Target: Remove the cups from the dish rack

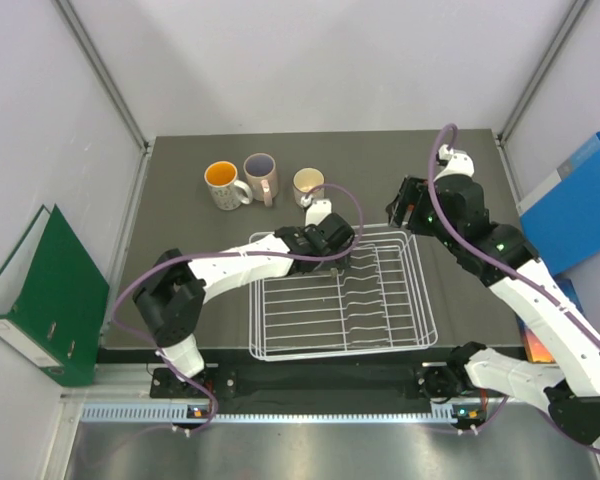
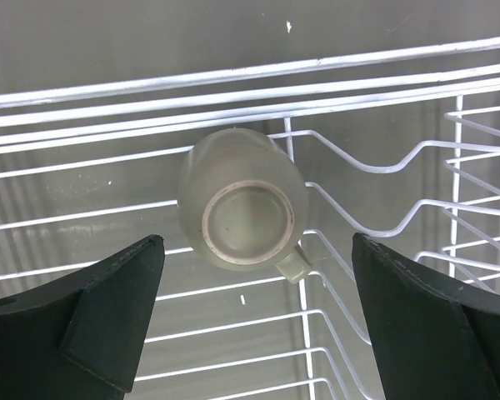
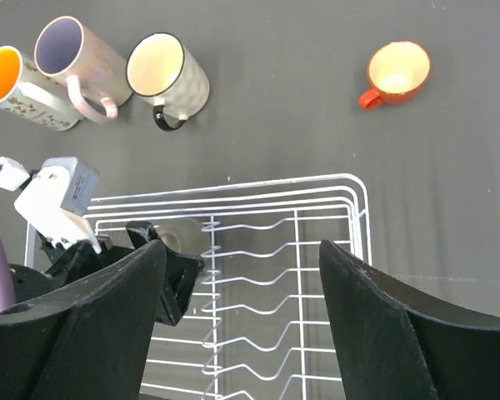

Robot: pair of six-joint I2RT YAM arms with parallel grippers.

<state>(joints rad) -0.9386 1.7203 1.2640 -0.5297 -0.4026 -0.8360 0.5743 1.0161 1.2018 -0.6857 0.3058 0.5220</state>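
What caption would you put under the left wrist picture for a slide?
Left hand open above a small tan cup, upside down in the white wire dish rack.

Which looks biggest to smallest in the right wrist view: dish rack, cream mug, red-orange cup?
dish rack, by far
cream mug
red-orange cup
Mug and cup sit at similar range, so fairly sure.

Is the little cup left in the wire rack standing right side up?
No, the small tan cup sits bottom up in the dish rack, its round foot ring facing the left wrist camera above it.
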